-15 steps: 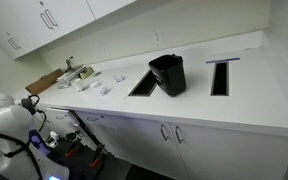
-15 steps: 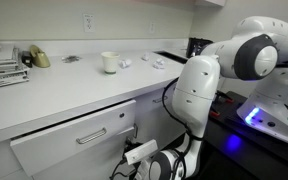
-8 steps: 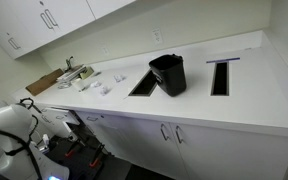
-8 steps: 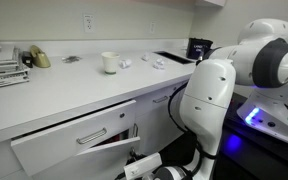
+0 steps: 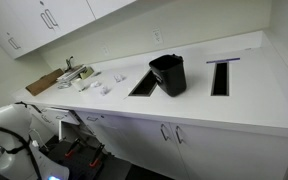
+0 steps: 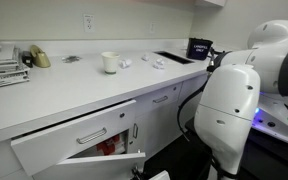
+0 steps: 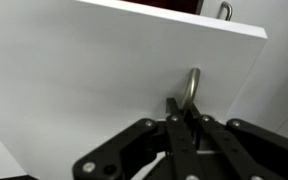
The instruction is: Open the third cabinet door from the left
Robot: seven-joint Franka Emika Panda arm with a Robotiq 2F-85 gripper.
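Wrist view: gripper (image 7: 185, 118) is clamped on the handle (image 7: 193, 84), a slim silver vertical bar, with fingers (image 7: 173, 110) pinched either side of its lower part. The door (image 7: 94, 80) fills most of the frame - flat, glossy white, top edge tilted across the picture, with a dark gap behind it at the top. A second silver handle (image 7: 224, 11) pokes up past that edge.

In an exterior view the door (image 6: 89, 166) sits under the counter (image 6: 54, 100), just below the drawer (image 6: 74, 137), swung out from the cabinet face - something red shows in the opening behind it. The arm (image 6: 229, 110) reaches down low in front of the cabinets; the gripper itself is at the bottom edge there, too hidden to read. A cup (image 6: 110, 62) stands on the counter.

In an exterior view from above, the arm (image 5: 6, 140) is low at the corner, beneath the counter (image 5: 234, 105). A black bin (image 5: 168, 73) stands on top between two slots. The door can be made out beside the arm, swung open.
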